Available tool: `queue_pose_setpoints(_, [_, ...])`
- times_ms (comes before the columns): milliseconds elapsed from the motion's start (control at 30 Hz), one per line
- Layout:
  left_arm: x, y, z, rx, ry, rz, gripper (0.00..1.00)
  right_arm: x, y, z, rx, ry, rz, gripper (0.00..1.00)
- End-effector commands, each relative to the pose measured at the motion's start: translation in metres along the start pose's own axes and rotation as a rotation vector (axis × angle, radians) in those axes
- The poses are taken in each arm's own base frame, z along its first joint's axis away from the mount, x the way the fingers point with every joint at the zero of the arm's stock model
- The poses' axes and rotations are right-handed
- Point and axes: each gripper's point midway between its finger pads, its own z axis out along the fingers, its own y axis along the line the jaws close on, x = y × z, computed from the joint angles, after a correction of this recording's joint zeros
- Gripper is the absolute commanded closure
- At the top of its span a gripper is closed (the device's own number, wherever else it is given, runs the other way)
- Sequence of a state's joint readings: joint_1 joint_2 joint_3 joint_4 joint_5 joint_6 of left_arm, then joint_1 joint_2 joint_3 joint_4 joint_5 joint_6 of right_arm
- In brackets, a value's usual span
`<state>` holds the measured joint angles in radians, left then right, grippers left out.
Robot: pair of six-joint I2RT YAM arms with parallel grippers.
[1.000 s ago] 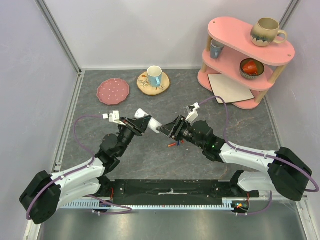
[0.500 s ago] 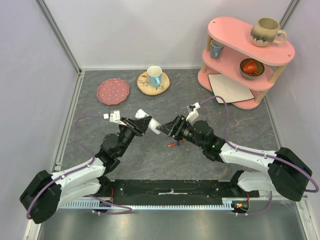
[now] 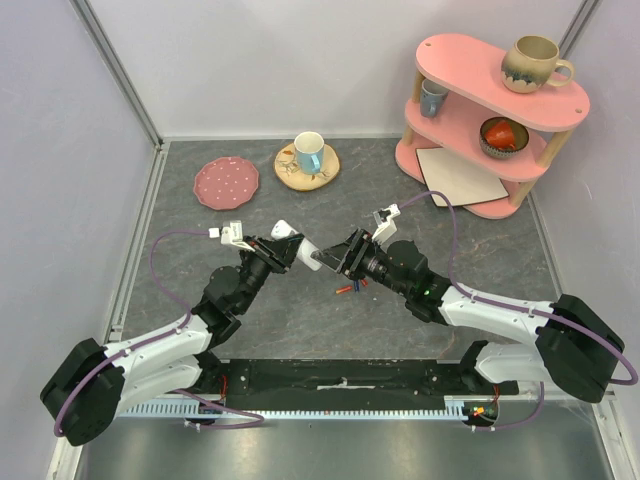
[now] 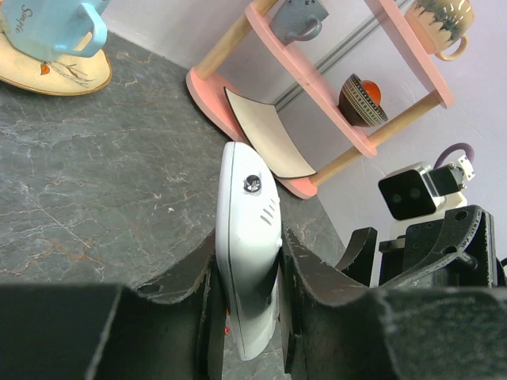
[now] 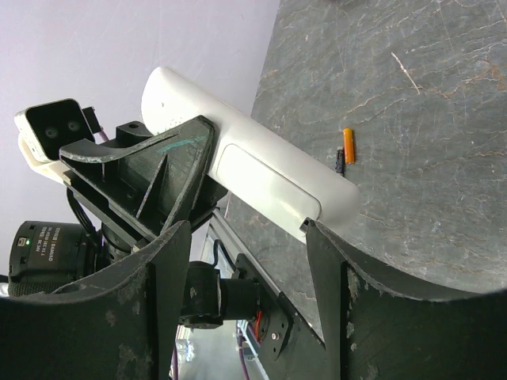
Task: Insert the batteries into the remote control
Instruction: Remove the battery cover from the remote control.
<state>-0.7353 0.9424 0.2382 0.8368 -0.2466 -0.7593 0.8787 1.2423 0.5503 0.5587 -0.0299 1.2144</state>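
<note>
The remote control (image 4: 244, 198) is held clear of the tabletop (image 3: 480, 260), clamped by its long edges in the left claw (image 4: 249, 273). The dark fingers (image 4: 305, 277) are pressed against both sides of the white body. In the left wrist view the remote is seen edge-on, with its free end pointing away from the claw.

The right claw (image 5: 245, 237) is set just beside the remote's free end and faces it. Its fingers (image 5: 170, 293) are spread wide, and nothing is gripped between them. Through that gap the remote's broad face is seen, and a rounded rectangular panel is outlined on it. Whether the remote's tip is touched by one of these fingers cannot be told.

The batteries (image 3: 349, 287) are left lying on the tabletop near the remote, below its free end and toward the arm bases. An orange battery (image 5: 348, 146) is made out in the right wrist view, with a small dark piece just beside it.

A blue mug (image 3: 309, 152) on a tan saucer (image 3: 290, 172) and a pink plate (image 3: 226, 182) are placed well beyond the remote, toward the back wall. A pink shelf (image 3: 460, 60) is set far off to the remote's right rear.
</note>
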Motion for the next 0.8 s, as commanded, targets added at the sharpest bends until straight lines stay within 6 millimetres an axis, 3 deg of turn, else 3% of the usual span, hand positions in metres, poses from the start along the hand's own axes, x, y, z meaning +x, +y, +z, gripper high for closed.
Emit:
queue_pose_setpoints(0, [-0.015, -0.010, 0.005, 0.014, -0.055, 0.000, 0.98, -0.011, 0.018, 0.000, -0.056, -0.035, 0.007, 0.32])
queue_pose_setpoints(767, [-0.024, -0.028, 0.005, 0.080, -0.068, -0.024, 0.98, -0.008, 0.011, 0.005, -0.028, -0.018, 0.006, 0.33])
